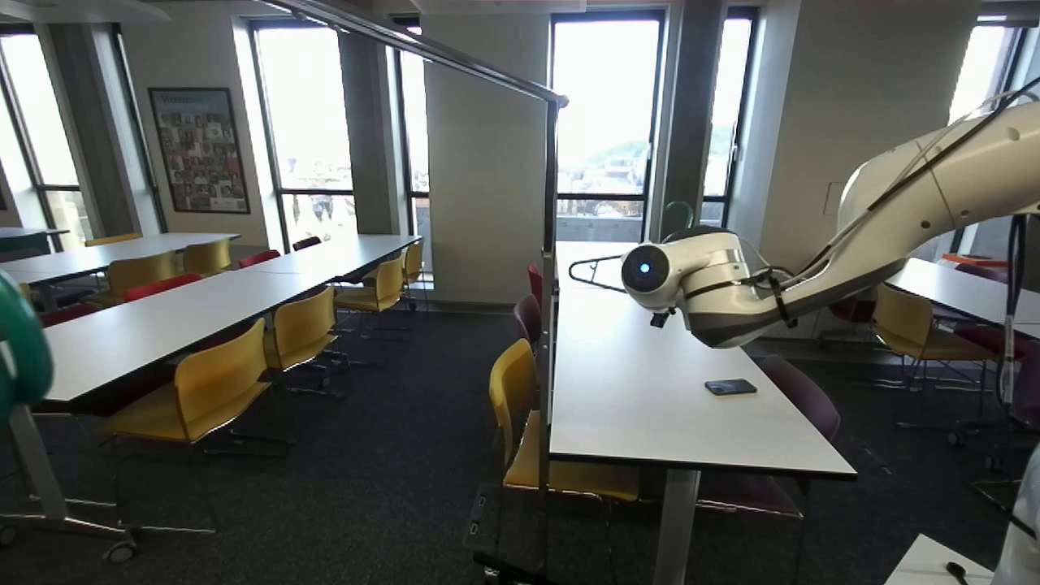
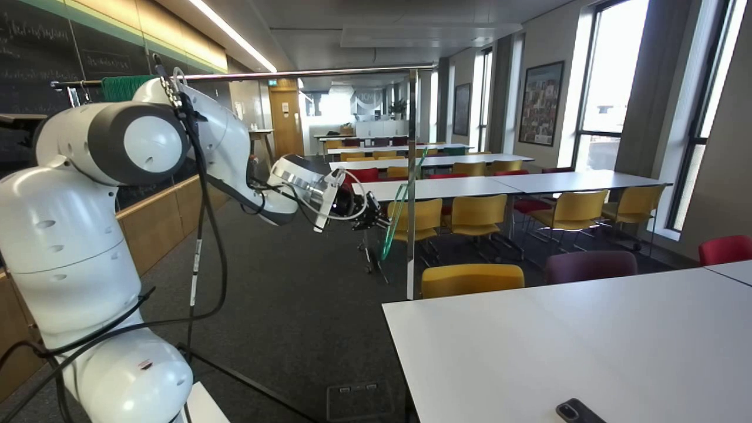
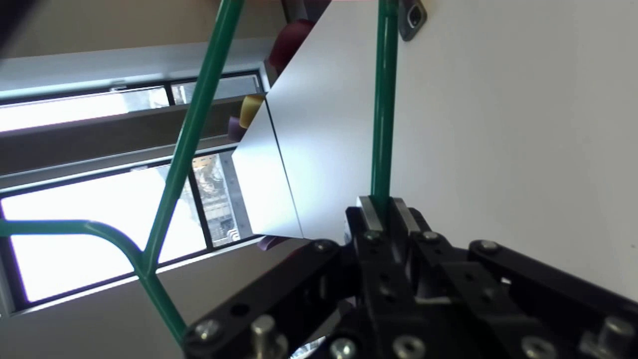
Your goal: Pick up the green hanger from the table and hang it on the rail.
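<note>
Running this remotely, got my black metal pincer (image 3: 386, 205) clamped on the straight side of a skinny green triangular hanger (image 3: 384, 109), hanger up off the long white-topped surface (image 1: 634, 398), lower than the slim grey metal rail (image 2: 352, 71)

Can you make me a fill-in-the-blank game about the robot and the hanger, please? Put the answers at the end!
1. The gripper holds a hanger coloured ____.
2. The phone lies on a table whose top is coloured ____.
3. Higher or lower: the rail is ____ than the hanger.

Missing words: green; white; higher.
</note>
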`<act>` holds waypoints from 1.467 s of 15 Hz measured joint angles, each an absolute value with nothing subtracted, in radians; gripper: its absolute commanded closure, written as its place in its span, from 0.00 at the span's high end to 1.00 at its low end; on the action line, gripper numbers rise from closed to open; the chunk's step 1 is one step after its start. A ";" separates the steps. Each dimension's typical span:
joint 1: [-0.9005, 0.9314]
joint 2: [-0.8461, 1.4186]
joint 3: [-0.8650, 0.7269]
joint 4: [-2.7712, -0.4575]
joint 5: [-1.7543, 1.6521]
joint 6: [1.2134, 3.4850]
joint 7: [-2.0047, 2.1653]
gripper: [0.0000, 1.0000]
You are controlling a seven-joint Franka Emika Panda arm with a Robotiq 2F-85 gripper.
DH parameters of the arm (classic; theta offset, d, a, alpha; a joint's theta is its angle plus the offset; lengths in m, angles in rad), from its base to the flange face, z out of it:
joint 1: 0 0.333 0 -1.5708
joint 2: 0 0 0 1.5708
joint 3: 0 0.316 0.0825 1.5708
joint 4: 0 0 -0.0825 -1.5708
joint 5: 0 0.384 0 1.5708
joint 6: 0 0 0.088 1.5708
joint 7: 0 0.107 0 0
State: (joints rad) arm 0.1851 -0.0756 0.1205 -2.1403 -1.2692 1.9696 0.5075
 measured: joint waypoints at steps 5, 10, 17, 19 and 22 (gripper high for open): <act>0.192 -0.124 0.194 -2.104 -1.298 1.849 0.511 0.02; 0.199 -0.131 0.237 -2.038 -1.333 1.760 0.512 0.10; 0.199 -0.134 0.240 -2.021 -1.333 1.759 0.512 0.10; 0.199 -0.134 0.240 -2.021 -1.333 1.759 0.512 0.10; 0.199 -0.132 0.240 -2.021 -1.333 1.759 0.512 0.02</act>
